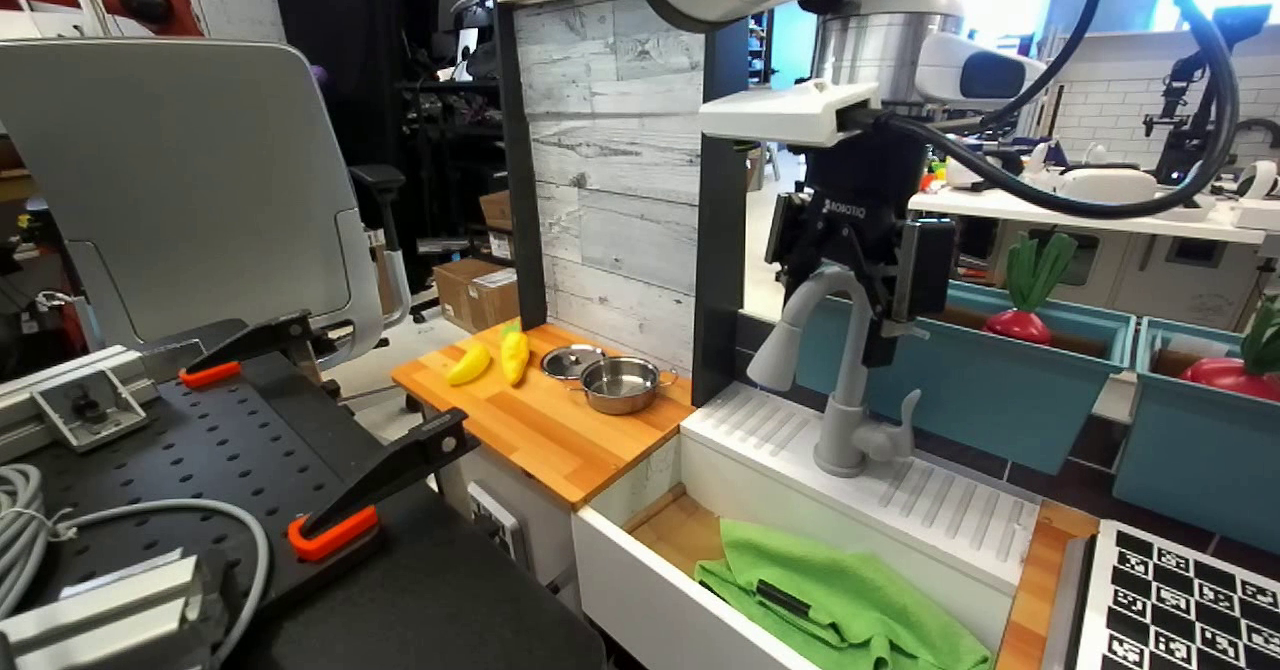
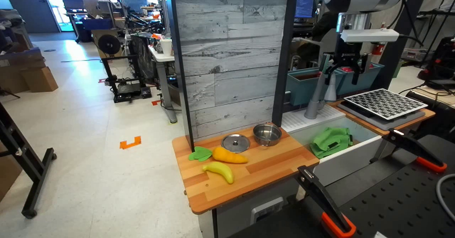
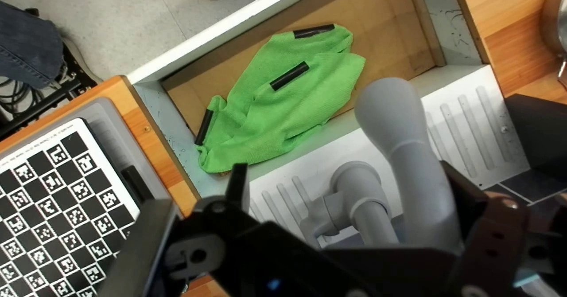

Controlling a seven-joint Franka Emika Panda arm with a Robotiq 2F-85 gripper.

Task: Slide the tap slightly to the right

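The tap (image 1: 850, 380) is a grey gooseneck faucet standing upright on the white ridged ledge behind the sink. In an exterior view (image 2: 314, 99) it appears leaning, with its spout pointing down. In the wrist view its spout (image 3: 414, 168) arches up beneath the gripper, and its base and side lever show lower down. My gripper (image 3: 343, 168) is open around the upper tap, with one finger close beside the spout and the other well apart on the lever side. Whether the near finger touches is unclear. The gripper (image 1: 840, 315) hides part of the arch in an exterior view.
A green cloth (image 3: 288, 97) lies in the white sink (image 1: 650, 580). Teal planters (image 1: 960, 380) with toy radishes stand behind the tap. A pot (image 2: 267, 134), lid (image 2: 235, 143), toy carrot and banana lie on the wooden counter. A checkered board (image 2: 385, 103) lies beyond the sink.
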